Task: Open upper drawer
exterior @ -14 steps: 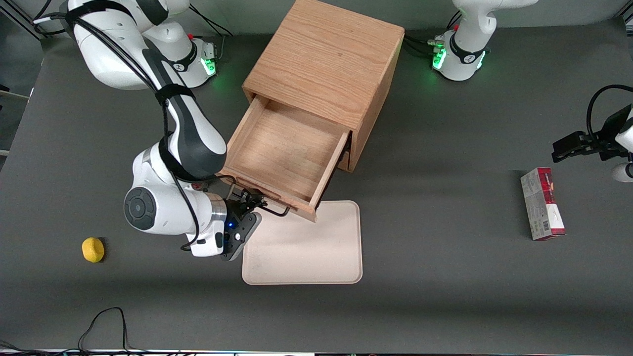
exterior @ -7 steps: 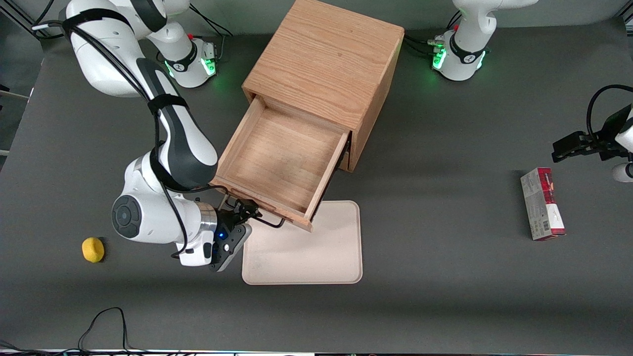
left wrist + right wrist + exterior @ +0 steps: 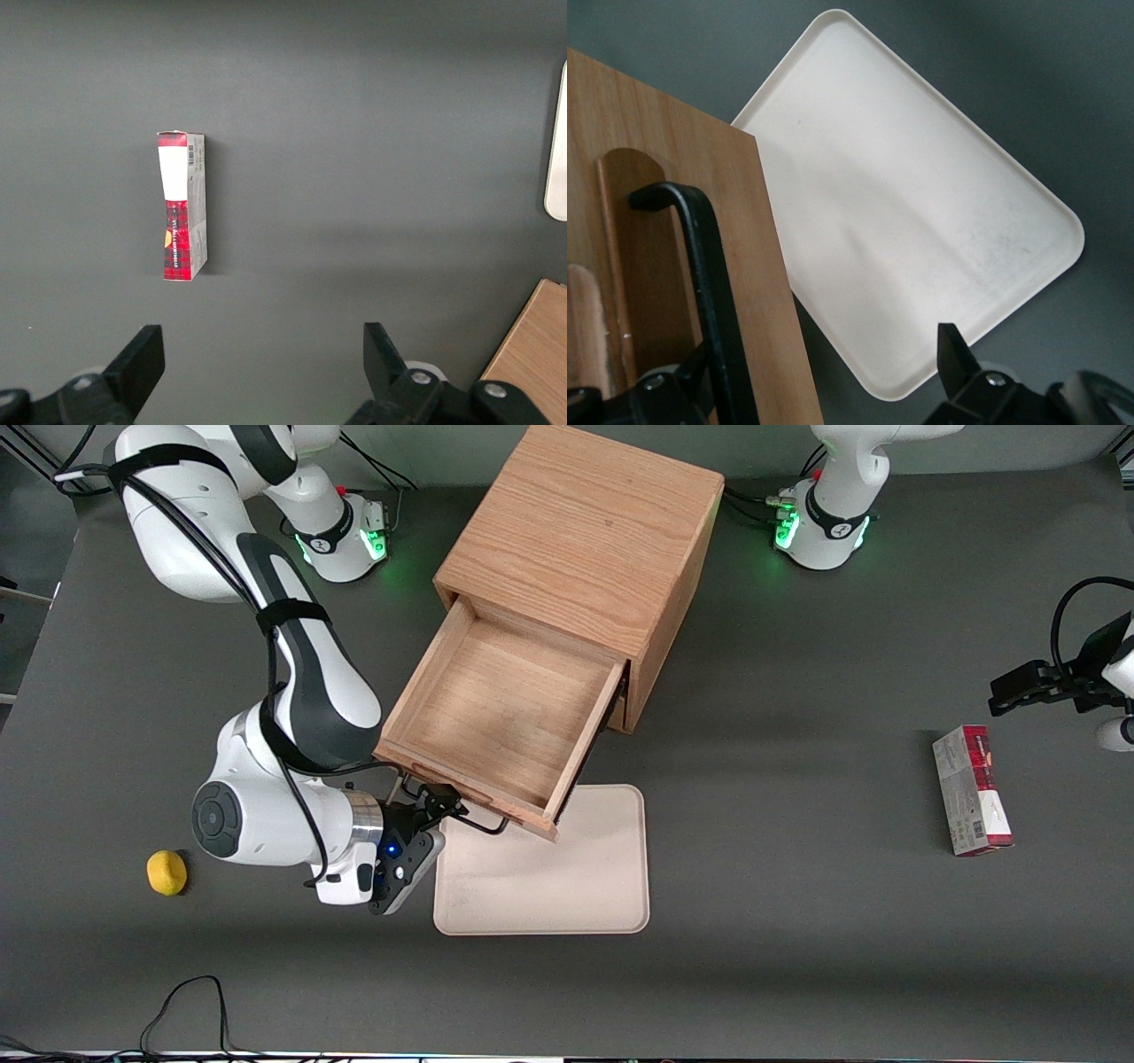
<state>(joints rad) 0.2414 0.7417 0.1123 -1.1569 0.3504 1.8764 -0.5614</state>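
Observation:
The upper drawer (image 3: 496,708) stands pulled well out of the oak cabinet (image 3: 585,531), its light-wood inside bare. Its thin black bar handle (image 3: 469,824) runs along the drawer front (image 3: 656,177) on the side nearest the front camera. My gripper (image 3: 434,802) sits at the handle's end toward the working arm's side of the table. In the right wrist view the gripper (image 3: 824,345) is open, its fingers wide apart. The handle (image 3: 709,283) lies between them, close against one finger, with the drawer front's edge also in the gap.
A cream tray (image 3: 549,877) lies flat on the table below the drawer front, nearer the front camera, and shows under the gripper (image 3: 904,204). A yellow ball (image 3: 166,872) rests toward the working arm's end. A red box (image 3: 972,790) lies toward the parked arm's end.
The drawer has slid a little farther out of the cabinet. My arm and gripper have moved with the handle, nearer the front camera and toward the working arm's end; most of this came before the last half second.

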